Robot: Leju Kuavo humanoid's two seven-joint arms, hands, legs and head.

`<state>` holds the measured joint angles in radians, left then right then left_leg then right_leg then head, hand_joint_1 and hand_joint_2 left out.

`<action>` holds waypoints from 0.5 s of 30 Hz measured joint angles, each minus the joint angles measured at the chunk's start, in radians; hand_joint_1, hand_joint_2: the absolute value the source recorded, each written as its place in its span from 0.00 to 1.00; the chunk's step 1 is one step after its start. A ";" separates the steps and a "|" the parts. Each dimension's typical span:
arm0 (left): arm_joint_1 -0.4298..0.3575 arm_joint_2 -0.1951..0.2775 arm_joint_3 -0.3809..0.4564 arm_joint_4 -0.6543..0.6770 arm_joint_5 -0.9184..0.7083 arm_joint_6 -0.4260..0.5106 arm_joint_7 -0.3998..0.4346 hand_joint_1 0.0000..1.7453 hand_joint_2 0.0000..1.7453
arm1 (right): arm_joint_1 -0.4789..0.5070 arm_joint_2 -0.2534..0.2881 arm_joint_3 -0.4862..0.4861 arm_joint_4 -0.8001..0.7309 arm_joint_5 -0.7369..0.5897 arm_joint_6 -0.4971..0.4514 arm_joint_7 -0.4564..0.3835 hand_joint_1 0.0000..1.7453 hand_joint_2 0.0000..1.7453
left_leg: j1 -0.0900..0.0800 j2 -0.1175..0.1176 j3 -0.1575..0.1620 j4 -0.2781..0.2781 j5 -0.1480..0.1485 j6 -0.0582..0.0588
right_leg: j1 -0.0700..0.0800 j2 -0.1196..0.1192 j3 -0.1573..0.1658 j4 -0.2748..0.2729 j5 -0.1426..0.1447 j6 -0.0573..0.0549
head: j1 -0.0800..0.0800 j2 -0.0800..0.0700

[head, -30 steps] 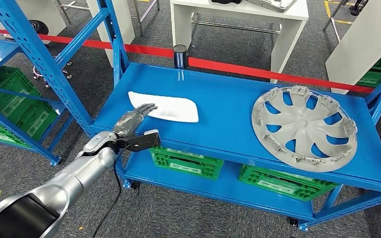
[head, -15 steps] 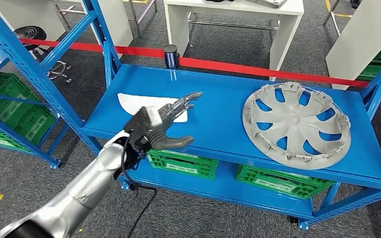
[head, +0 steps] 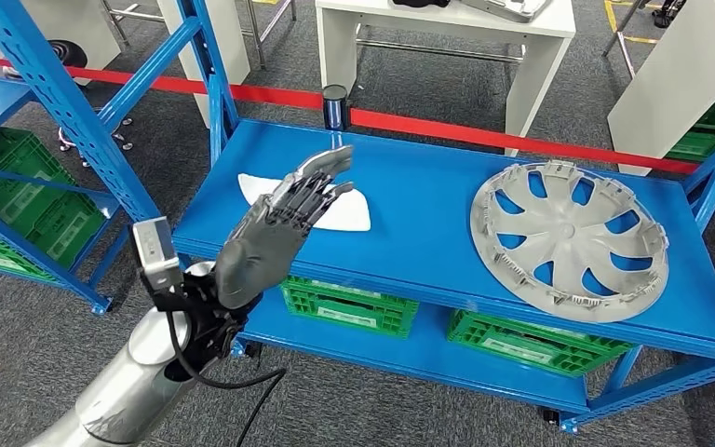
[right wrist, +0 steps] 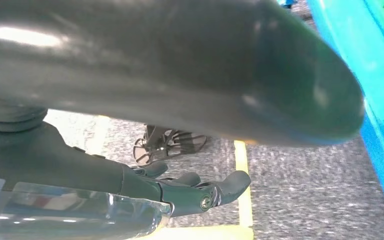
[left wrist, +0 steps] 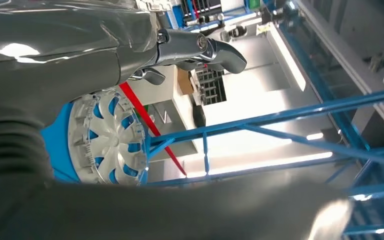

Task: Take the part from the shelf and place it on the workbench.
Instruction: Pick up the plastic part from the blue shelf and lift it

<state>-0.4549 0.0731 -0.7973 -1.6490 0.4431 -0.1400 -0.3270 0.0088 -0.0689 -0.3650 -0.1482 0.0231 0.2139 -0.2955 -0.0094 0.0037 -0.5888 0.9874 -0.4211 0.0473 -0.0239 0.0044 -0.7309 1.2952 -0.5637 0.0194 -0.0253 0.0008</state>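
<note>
The left hand is now raised off the blue shelf, palm turned up and fingers stretched out, empty; earlier it was reached low over the white part.

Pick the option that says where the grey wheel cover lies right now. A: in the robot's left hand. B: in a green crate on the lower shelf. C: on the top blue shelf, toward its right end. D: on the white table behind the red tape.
C: the wheel cover lies flat on the top blue shelf toward its right end, while the left hand is raised with nothing in it.
</note>
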 joint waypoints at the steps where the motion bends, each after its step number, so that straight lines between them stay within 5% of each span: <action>1: 0.014 0.004 0.000 -0.012 0.003 0.011 -0.008 0.00 0.00 | 0.002 0.000 -0.002 0.003 -0.001 0.000 -0.001 0.00 0.00 | 0.001 -0.001 0.000 0.001 0.000 0.000 | -0.002 0.000 0.006 -0.009 0.008 0.009 | 0.000 0.000; 4: 0.046 0.017 0.002 -0.051 0.005 0.043 -0.033 0.00 0.00 | 0.004 0.000 -0.008 0.008 -0.002 0.000 -0.006 0.00 0.00 | 0.001 -0.004 -0.003 0.014 -0.007 -0.011 | -0.010 -0.003 0.108 -0.200 0.077 0.033 | 0.001 0.000; 6: 0.066 0.026 0.006 -0.076 -0.002 0.055 -0.046 0.00 0.00 | 0.002 0.000 -0.010 0.011 -0.001 0.001 -0.009 0.00 0.00 | -0.003 -0.005 -0.008 0.025 -0.013 -0.021 | -0.009 -0.002 0.146 -0.270 0.096 0.024 | 0.002 0.000; 10: 0.097 0.045 0.011 -0.116 -0.019 0.061 -0.065 0.00 0.00 | 0.003 0.002 -0.012 0.018 0.006 0.004 -0.012 0.00 0.00 | 0.002 -0.005 -0.019 0.045 -0.028 -0.037 | -0.010 0.000 0.147 -0.271 0.100 -0.001 | 0.001 0.000; 15: 0.126 0.064 0.015 -0.144 -0.030 0.058 -0.077 0.00 0.00 | 0.002 0.000 -0.012 0.022 0.008 0.005 -0.013 0.00 0.00 | 0.013 -0.005 -0.145 0.318 -0.152 -0.057 | -0.010 0.000 0.148 -0.272 0.101 -0.011 | -0.003 0.000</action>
<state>-0.3288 0.1374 -0.7822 -1.7928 0.4131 -0.0817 -0.4037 0.0106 -0.0687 -0.3775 -0.1260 0.0315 0.2189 -0.3082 0.0040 -0.0009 -0.7334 1.3051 -0.5729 -0.0098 -0.0341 0.0041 -0.5829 1.0235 -0.4631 0.0083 -0.0281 0.0008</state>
